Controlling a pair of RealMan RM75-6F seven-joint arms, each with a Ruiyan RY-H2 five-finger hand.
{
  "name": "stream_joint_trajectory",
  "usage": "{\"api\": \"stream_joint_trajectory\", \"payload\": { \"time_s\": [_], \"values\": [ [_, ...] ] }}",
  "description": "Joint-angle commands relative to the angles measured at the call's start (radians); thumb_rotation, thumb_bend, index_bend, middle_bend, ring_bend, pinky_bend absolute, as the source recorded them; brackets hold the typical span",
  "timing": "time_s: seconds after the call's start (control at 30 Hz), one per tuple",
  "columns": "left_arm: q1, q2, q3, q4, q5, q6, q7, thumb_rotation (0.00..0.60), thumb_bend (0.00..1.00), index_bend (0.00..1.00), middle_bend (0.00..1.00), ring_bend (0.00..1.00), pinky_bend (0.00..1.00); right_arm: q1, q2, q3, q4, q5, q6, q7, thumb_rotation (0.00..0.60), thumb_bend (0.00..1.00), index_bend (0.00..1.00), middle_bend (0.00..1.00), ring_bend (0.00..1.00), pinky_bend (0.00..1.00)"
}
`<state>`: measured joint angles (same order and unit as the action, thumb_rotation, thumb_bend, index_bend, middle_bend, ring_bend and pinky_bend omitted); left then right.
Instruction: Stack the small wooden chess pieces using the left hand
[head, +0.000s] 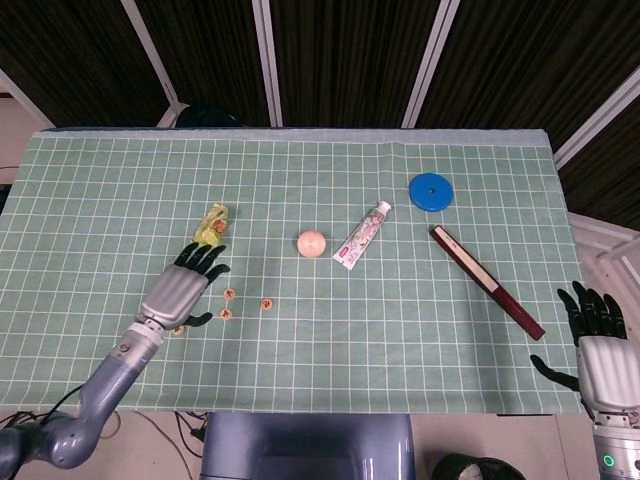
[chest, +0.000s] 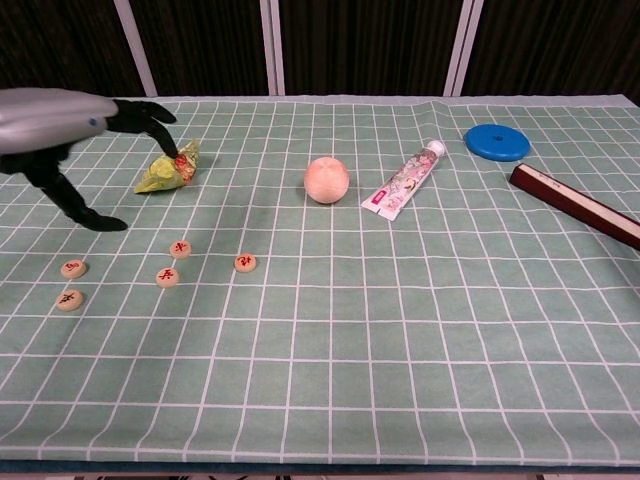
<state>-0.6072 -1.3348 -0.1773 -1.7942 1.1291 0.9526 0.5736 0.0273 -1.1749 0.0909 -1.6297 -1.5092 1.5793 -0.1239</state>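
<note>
Wooden chess pieces (head: 229, 294) lie loose on the green grid cloth (head: 400, 330), head view; left hand (head: 186, 287) hovers beside them, fingers spread, empty. Right hand (head: 597, 345) open and idle at the table edge. Chest view: five chess pieces, none stacked.

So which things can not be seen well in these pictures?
- Two chess pieces: hidden under the left hand in head view.
- Red marks on the pieces: too small to read.
- Right hand: absent from chest view.
- Dark stick: cut by chest view's right edge.
</note>
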Motion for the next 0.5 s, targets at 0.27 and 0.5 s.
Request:
{"api": "stream_joint_trajectory", "payload": {
  "time_s": [0.27,0.5],
  "values": [
    [-0.126,-0.22,0.003,0.138,-0.144,0.002,0.131,0.6,0.24,0.32,0.0,0.0,0.0,-0.002,0.006,0.006,-0.004,0.015,-0.002,0.008,0.6,0.23,0.12,0.01,0.0,0.0],
    [-0.18,-0.293,0.007,0.205,-0.221,0.007,0.199,0.6,0.24,0.33,0.0,0.0,0.0,-0.001,0.004,0.007,-0.003,0.013,-0.002,0.012,0.6,0.23,0.12,0.01,0.0,0.0]
  ]
}}
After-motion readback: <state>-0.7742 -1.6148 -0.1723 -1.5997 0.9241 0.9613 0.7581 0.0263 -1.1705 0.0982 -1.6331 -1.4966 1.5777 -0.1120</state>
